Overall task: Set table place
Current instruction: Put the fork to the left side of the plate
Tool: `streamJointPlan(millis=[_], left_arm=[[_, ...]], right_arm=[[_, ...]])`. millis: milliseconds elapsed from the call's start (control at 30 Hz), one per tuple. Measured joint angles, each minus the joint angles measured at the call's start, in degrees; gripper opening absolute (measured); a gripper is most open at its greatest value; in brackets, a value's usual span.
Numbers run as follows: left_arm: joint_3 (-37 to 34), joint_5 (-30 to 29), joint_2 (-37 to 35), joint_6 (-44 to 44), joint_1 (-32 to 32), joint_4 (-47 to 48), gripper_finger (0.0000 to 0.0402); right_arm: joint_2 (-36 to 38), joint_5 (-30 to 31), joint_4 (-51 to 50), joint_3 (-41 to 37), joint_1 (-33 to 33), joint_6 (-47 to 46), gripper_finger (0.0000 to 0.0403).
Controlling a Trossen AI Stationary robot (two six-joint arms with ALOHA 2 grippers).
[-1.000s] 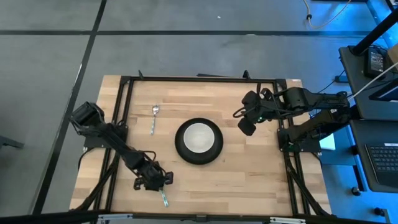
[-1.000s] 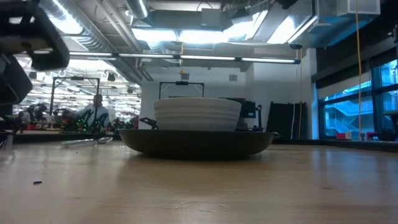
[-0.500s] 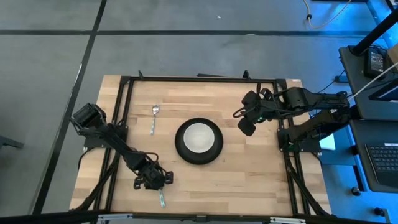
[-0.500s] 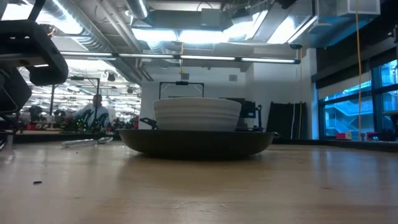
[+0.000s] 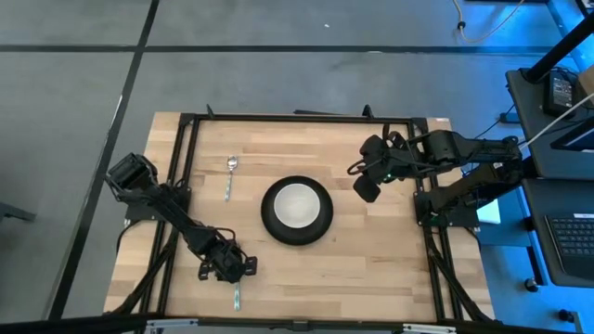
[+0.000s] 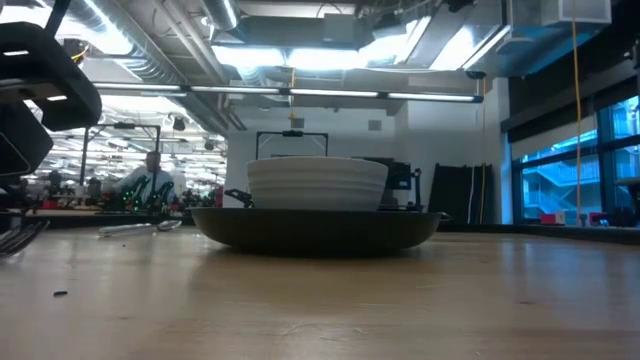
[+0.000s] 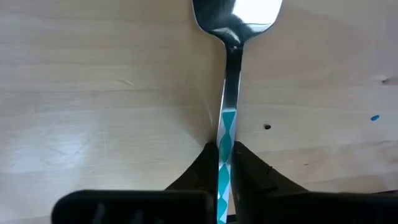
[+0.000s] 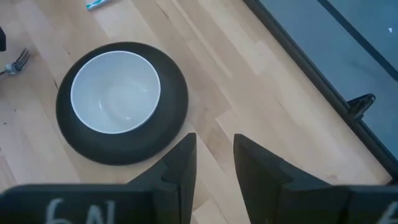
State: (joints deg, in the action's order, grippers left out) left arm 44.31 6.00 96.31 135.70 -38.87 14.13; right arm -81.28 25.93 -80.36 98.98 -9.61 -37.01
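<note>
A white bowl stands in a black round plate at the table's middle; both also show in the low view and in the right wrist view. A spoon lies flat left of the plate, toward the far edge. My left gripper is near the table's front left, shut on a fork with a blue-patterned handle. The fork's tines point toward the far edge. My right gripper is open and empty, above the table right of the plate. My left gripper pinches the fork's blue-patterned handle between its two fingers, which lie along the fork. The fingers point toward the table's far edge. The silver neck and head stick out ahead of them, low at the table. Whether the fork rests on the table, I cannot tell.
A black metal frame edges the wooden table, with posts at the corners. Bare wood lies to the right of the plate and along the near edge. A person stands far off in the room behind.
My left gripper has turned a little with the fork. The fork's free end has swung toward the table's left edge and now points more squarely at the near edge. Its tines have come into the low view at the left.
</note>
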Motion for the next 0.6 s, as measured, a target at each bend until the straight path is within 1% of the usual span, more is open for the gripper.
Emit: streamJointPlan(millis=[333,400,533,600], left_arm=[[-0.23,-2.32,-1.57,0.17,1.28,0.69,0.0015],[-0.26,-3.29,-2.25,-1.2,2.22,2.31,0.0015],[-0.35,-8.11,-4.09,-4.56,4.45,6.85,0.0015],[-0.35,-8.92,-4.9,-7.2,6.15,9.77,0.0015]], right_arm=[[0.0,0.0,0.0,0.0,0.0,0.01,0.0108],[0.0,0.0,0.0,0.0,0.01,0.0,0.0108],[0.0,0.02,0.02,0.0,0.0,-0.11,0.0108],[0.0,0.02,0.02,0.0,0.02,-0.11,0.0108]])
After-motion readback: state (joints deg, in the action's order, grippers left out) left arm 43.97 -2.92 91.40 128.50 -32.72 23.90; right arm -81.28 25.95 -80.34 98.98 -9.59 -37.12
